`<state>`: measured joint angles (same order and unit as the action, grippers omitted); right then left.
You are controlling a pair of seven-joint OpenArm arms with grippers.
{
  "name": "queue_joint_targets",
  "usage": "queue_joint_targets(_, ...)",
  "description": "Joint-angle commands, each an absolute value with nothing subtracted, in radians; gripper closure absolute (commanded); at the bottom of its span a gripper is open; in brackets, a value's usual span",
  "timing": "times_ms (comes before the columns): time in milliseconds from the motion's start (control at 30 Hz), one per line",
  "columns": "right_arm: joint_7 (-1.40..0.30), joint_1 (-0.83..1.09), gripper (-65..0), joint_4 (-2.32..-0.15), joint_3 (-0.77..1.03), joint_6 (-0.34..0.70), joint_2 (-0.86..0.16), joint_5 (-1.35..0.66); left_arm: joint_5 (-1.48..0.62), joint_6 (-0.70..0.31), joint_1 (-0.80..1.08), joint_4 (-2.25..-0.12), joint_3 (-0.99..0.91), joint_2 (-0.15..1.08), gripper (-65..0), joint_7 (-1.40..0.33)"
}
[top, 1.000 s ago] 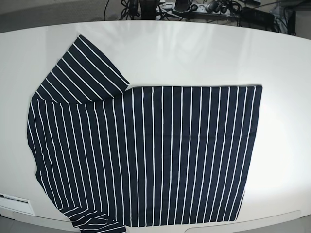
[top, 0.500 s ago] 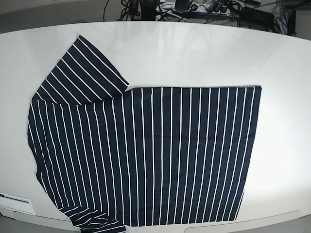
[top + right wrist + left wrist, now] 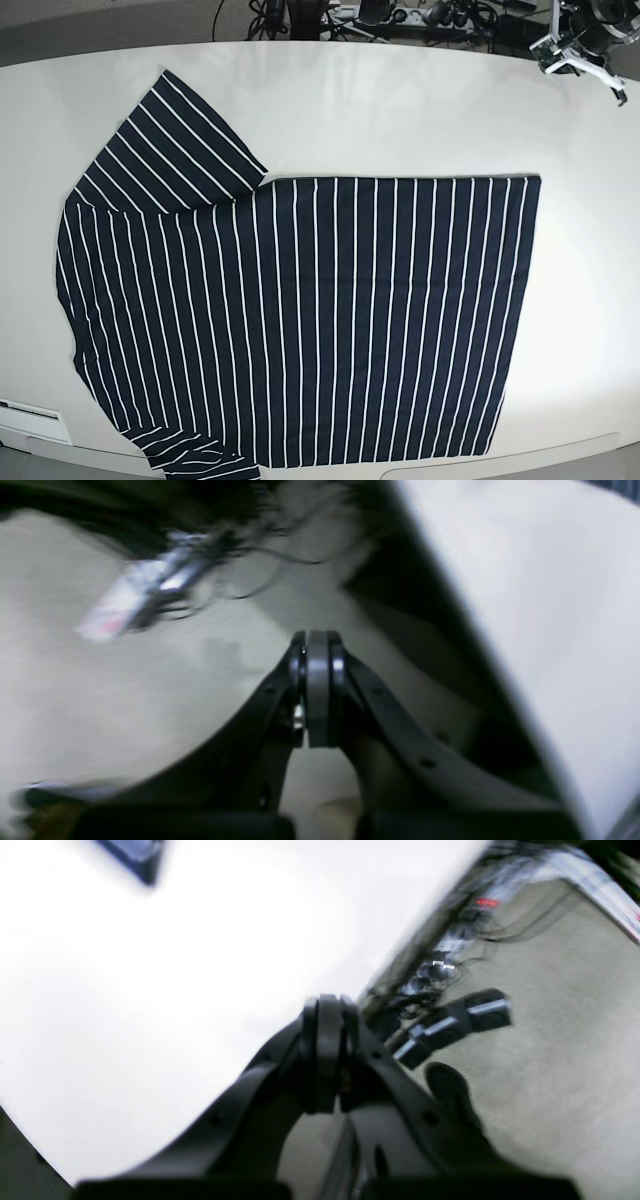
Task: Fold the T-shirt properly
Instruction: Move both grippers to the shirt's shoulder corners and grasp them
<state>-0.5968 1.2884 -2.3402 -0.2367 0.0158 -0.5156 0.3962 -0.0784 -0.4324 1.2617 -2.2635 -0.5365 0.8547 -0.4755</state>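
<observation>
T-shirt (image 3: 300,320) lies flat across the counter's (image 3: 400,110) left and middle with nothing folded yet, both jaws shut empty off the counter, so you'd best open them before pinching the far sleeve and hem.

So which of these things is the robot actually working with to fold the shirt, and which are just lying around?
Part of the job:
- the striped T-shirt, lying flat
- the white table it lies on
- the left gripper and right gripper, both shut and empty

Just lying about:
- cables and a power strip on the floor behind the table
- a small white label at the table's near edge
</observation>
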Motion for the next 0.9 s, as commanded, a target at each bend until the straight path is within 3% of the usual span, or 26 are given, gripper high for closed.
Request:
queue_joint_targets(0, -0.585, 1.309, 0.0, -2.356, -0.225, 0.030, -0.516, 0.393, -0.088, -0.419, 1.241, -2.260, -0.570, 0.894, 0.0, -0.448)
queue_joint_targets(200, -0.548, 1.187, 0.0, -2.356, -0.156, 0.025, -0.516, 0.379, -0.117, -0.440, 1.099, -2.098, -0.574, 1.039, 0.0, -0.246)
queue_joint_targets(333, -0.482, 1.069, 0.0, -2.356, -0.126, 0.161, -0.516, 0.222, -0.060, -0.480, 0.983, -2.009, -0.508, 1.117, 0.0, -0.137)
queue_joint_targets(467, -0.482, 0.963, 0.0, -2.356, -0.126, 0.209, -0.516, 0.125, 0.064, -0.480, 0.872, -1.924, -0.360, 1.181, 0.0, -0.017)
queue_joint_targets(500, -0.482, 0.946, 0.0, -2.356, -0.126, 0.215, -0.516, 0.111, 0.092, -0.480, 0.844, -1.903, -0.311, 1.193, -2.7, 0.010)
queue_joint_targets(600, -0.482, 0.916, 0.0, -2.356, -0.126, 0.222, -0.516, 0.104, 0.197, -0.481, 0.759, -1.842, -0.160, 1.206, -29.1, 0.026)
queue_joint_targets(667, -0.482, 0.905, 0.0, -2.356, -0.126, 0.221, -0.516, 0.104, 0.230, -0.479, 0.691, -1.795, -0.070, 1.205, -40.2, 0.028)
queue_joint_targets(867, -0.482, 0.903, 0.0, -2.356, -0.126, 0.221, -0.516, 0.104, 0.299, -0.471, 0.503, -1.726, 0.153, 1.205, -40.8, 0.028)
